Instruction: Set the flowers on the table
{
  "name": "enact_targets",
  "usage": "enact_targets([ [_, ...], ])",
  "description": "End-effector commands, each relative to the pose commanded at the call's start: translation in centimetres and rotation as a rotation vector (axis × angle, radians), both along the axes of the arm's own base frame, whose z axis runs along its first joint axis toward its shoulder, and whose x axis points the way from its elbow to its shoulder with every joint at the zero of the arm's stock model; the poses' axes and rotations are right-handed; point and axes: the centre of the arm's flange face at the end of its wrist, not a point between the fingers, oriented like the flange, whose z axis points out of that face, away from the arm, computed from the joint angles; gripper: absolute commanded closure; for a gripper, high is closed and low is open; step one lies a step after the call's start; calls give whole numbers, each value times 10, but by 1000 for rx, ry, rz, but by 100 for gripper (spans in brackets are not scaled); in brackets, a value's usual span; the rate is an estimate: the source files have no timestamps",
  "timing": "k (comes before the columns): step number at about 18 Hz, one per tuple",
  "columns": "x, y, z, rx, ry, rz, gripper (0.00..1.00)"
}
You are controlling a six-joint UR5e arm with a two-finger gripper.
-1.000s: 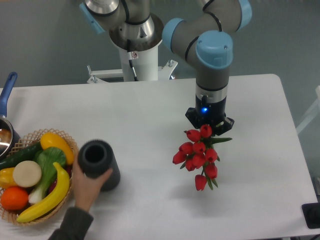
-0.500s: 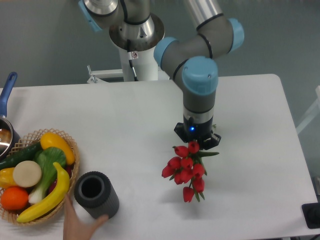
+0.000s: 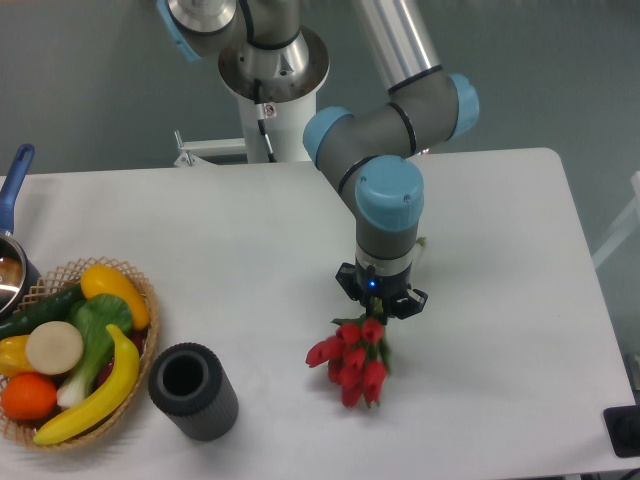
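Observation:
The flowers (image 3: 351, 365), a small bunch of red tulip buds with green stems, hang at my gripper (image 3: 377, 318) and reach down to the white table (image 3: 500, 250), right of its middle. The buds point toward the table's front edge, low over the surface or touching it. My gripper points straight down, and its fingers are mostly hidden under the wrist. It is starting to open around the flower stems.
A dark cylindrical vase (image 3: 192, 390) stands near the front left. A woven basket (image 3: 141, 291) of fruit and vegetables sits at the left edge, with a blue-handled pot (image 3: 12, 190) behind it. A black object (image 3: 623, 430) is at the front right corner.
My arm has moved left and toward the front with the flowers, lowering them to the table. The person's hand has let go of the vase and left the view.

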Motion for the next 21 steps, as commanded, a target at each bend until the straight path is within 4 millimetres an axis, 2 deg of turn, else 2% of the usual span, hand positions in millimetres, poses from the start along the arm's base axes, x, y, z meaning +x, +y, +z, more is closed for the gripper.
enact_targets([
  [1, 0, 0, 1, 1, 1, 0, 33],
  [2, 0, 0, 2, 5, 6, 0, 0],
  [6, -3, -1, 12, 19, 39, 2, 0],
  [7, -5, -4, 22, 13, 64, 7, 0],
  [10, -24, -26, 44, -1, 123, 54, 0],
  [12, -37, -43, 45, 1, 127, 83, 0],
  [14, -46, -50, 48, -3, 137, 57, 0],
  [16, -62, -69, 52, -14, 147, 10, 0],
  [18, -70, -79, 49, -26, 145, -27, 0],
  [21, -68, -78, 46, -26, 138, -37, 0],
])
